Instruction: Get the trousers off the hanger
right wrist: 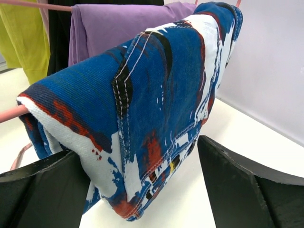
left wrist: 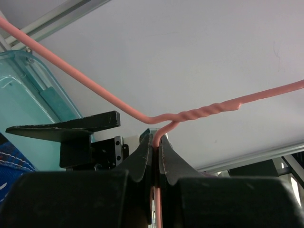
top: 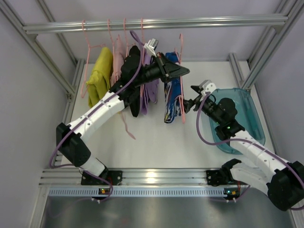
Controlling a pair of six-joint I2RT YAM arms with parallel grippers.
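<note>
Desk: What is the cloth at centre frame?
Photographer: The trousers (right wrist: 142,95) are a finely ribbed, matt fabric with raised pale stitching along the seams. Upper left, a purple garment (right wrist: 109,28) looks smoother and softer.
Desk: And the hardware?
Photographer: The hanger (left wrist: 204,111) is wire under a smooth pink coating. The left gripper (left wrist: 156,142) is matt black plastic. At the top of the overhead view is a rail (top: 156,23) of brushed pale metal, and at right a bin (top: 251,114) of glossy translucent plastic.
</note>
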